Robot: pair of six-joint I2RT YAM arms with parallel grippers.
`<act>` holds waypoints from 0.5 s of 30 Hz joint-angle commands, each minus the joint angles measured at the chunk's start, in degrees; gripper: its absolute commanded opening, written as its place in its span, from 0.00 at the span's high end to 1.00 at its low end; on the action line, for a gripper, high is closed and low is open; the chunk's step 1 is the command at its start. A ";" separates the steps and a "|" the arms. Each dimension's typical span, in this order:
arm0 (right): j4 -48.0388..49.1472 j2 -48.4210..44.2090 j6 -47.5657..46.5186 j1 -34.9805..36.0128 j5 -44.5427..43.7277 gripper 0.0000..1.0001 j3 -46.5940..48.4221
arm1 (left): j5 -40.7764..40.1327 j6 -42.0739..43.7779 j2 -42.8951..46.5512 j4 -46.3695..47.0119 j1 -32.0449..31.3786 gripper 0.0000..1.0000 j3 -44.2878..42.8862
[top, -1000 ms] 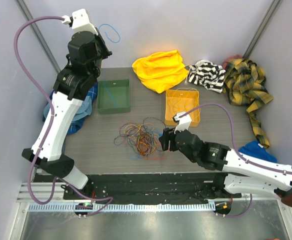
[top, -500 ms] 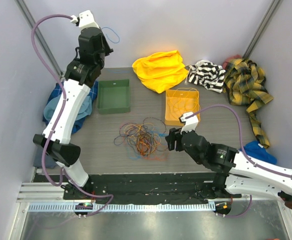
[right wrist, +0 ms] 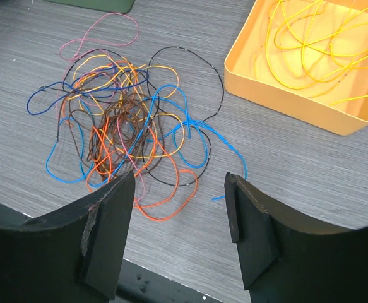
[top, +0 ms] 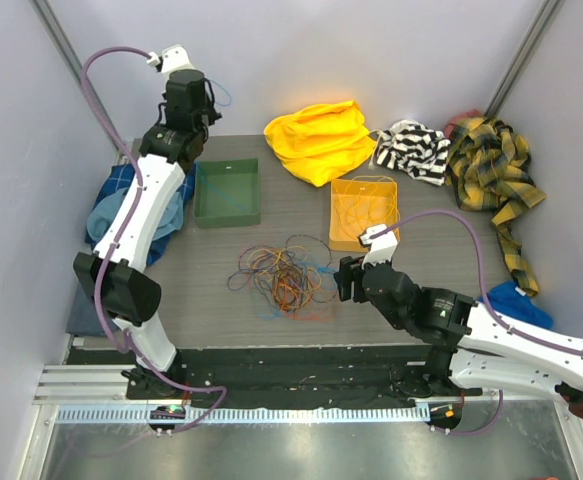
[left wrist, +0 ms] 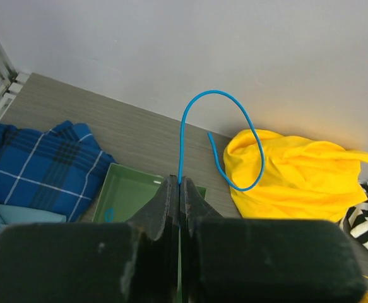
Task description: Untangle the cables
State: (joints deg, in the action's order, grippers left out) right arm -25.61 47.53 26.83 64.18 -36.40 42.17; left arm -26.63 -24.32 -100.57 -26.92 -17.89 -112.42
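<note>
1. The left gripper [left wrist: 179, 189] has come down lower, jaws pinched on a blue cable [left wrist: 185, 120] near the green tray [left wrist: 117, 189].
2. The right gripper [right wrist: 178, 192] hangs wide open beside the tangle [right wrist: 124, 126].
3. A sorting step is likely in hand; next, the blue cable needs dropping into the tray.

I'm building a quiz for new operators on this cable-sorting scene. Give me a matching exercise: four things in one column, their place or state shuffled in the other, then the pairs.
Things:
1. blue cable
2. yellow cables
3. mixed tangle
4. right gripper

Places or states:
A. open, holding nothing
B. inside the orange tray
C. pinched in the shut left gripper
D. loose on the table

Pairs: 1-C; 2-B; 3-D; 4-A
</note>
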 commanded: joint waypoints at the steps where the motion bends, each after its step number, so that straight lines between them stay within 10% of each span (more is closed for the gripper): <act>1: 0.73 -0.07 -0.73 0.24 -2.18 0.34 -0.07 | 1.40 -2.14 -1.46 4.95 2.68 1.00 1.50; 15: 1.61 0.99 -1.34 0.33 -3.32 0.34 -0.95 | 5.64 -7.23 0.46 5.12 2.68 0.90 16.94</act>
State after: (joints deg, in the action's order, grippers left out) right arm -25.56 48.38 26.65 64.18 -37.06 41.23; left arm -21.12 -29.17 -103.96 -24.21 -15.16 -100.53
